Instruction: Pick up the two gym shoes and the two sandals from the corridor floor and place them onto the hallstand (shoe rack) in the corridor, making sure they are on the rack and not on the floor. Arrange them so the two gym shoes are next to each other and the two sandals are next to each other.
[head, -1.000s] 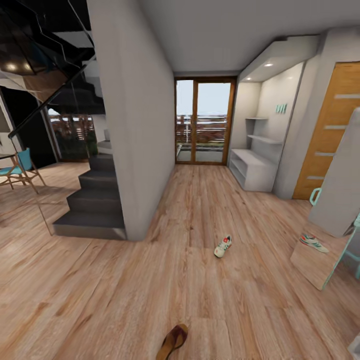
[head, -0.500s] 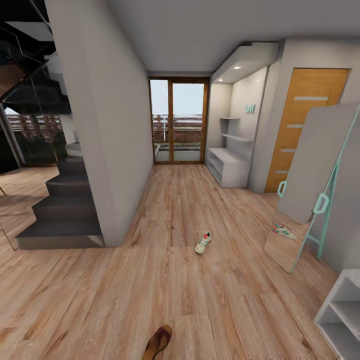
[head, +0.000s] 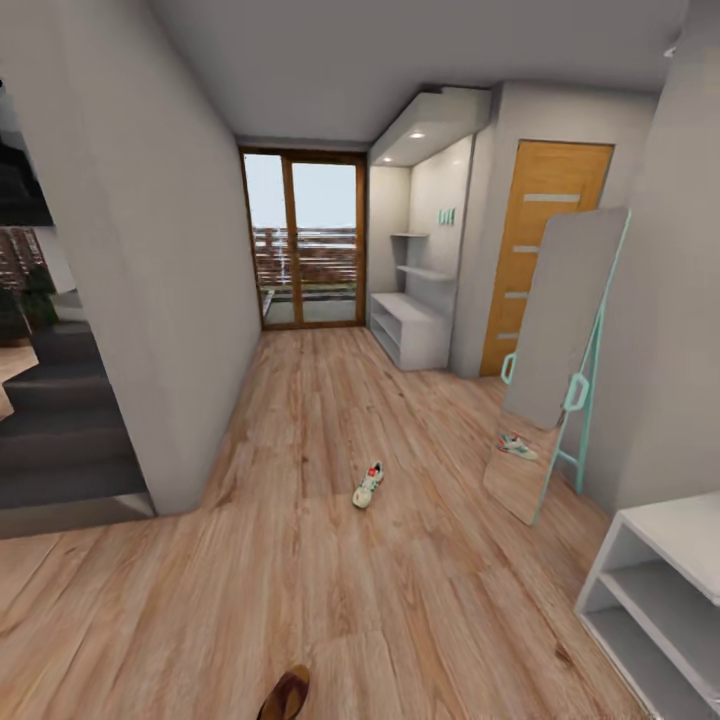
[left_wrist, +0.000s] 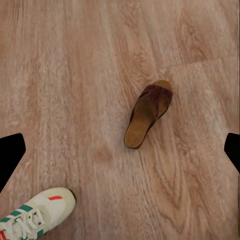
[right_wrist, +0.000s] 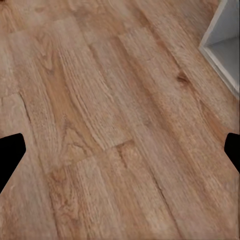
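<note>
Head view swung right since earlier frames: hallstand (head: 410, 330) at corridor's far end now nearer picture centre, white shelf unit (head: 660, 590) larger at right. Gym shoe (head: 368, 485) mid corridor floor (head: 330, 590), sandal (head: 285, 697) nearer, both shifted left in frame. Left gripper (left_wrist: 120, 150) and right gripper (right_wrist: 120, 150) spread wide, holding nothing.

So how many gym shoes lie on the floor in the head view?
1: a gym shoe mid-corridor on the wood floor. The one seen in the leaning mirror is only a reflection. The second shoe may be hidden outside this view.
</note>
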